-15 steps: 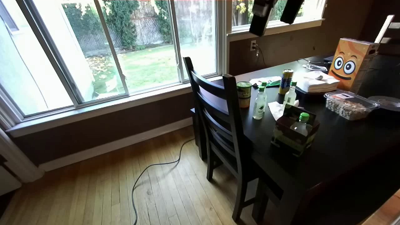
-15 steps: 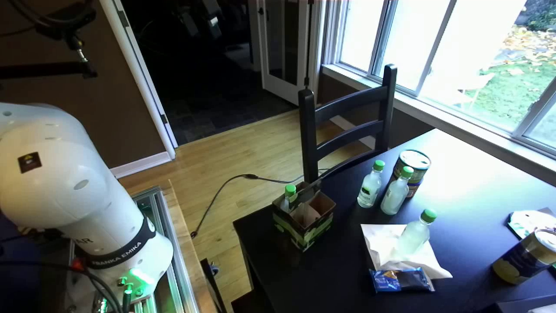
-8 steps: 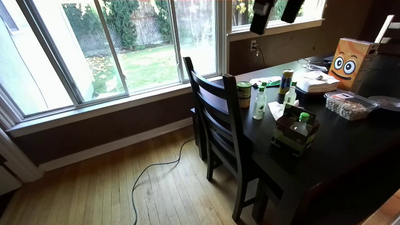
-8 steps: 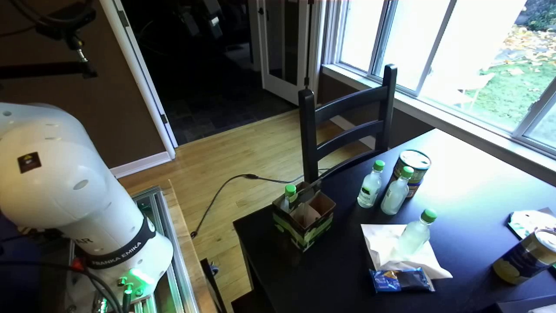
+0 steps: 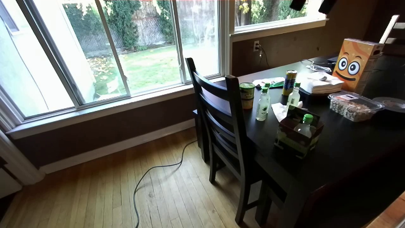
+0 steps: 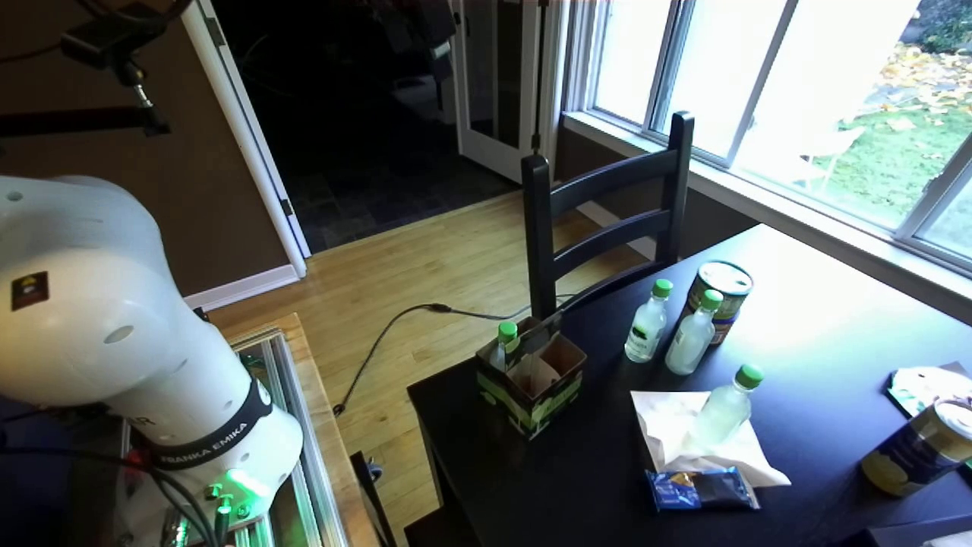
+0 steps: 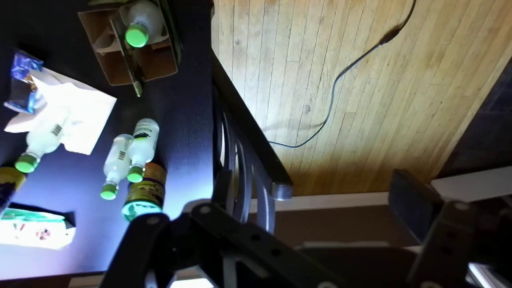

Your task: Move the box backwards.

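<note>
The box is a small dark open-topped carton with green marks, standing upright near the table corner in both exterior views (image 5: 295,145) (image 6: 556,406). One green-capped bottle (image 6: 507,334) stands inside it. In the wrist view the box (image 7: 160,64) is at the upper left, seen from above. My gripper (image 7: 318,196) is open and empty, its fingers wide apart over chair, floor and wall, well away from the box. In an exterior view the gripper (image 5: 312,6) hangs at the top edge, high above the table, with only the fingertips showing.
A dark chair (image 6: 607,205) stands against the table beside the box. Two bottles (image 6: 648,323) and stacked cans (image 6: 721,285) stand nearby. Another bottle (image 6: 727,410) and a blue wrapper (image 6: 702,488) are on or by a white napkin (image 6: 653,418). An orange cartoon-face box (image 5: 354,65) stands farther off.
My gripper has moved up and to the right in an exterior view during the last half second. The arm's white link has shifted slightly. The box has not moved.
</note>
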### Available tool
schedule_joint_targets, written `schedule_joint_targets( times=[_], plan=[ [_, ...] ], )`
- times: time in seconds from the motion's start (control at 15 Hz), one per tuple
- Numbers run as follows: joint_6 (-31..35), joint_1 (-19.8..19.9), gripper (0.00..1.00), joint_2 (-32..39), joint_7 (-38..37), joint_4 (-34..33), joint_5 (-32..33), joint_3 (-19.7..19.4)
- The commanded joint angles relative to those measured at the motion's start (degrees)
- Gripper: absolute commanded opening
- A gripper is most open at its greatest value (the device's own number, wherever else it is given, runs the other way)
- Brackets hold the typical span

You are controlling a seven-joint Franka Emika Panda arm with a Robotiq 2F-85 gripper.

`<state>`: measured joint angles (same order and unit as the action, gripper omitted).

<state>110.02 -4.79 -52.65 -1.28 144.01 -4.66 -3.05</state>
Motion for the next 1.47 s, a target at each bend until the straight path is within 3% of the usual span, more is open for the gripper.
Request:
schedule_joint_targets(
  times=[0.0, 0.27, 0.6, 0.67, 1.07, 1.4],
  plan=[
    [-1.6, 5.1, 1.0, 2.5, 6.5, 0.6, 3.4, -5.4],
    [5.7, 12.0, 1.0, 7.8, 9.5, 2.7, 11.0, -10.1],
    [20.7, 13.3, 1.0, 19.5, 12.6, 2.2, 8.9, -15.7],
    [16.4, 14.4, 1.0, 14.3, 11.4, 3.6, 9.5, -13.3],
    [17.3, 14.6, 1.0, 15.3, 11.5, 3.5, 9.5, -13.0],
    [17.5, 16.0, 1.0, 24.1, 7.0, 1.9, 13.2, -9.0]
  ],
)
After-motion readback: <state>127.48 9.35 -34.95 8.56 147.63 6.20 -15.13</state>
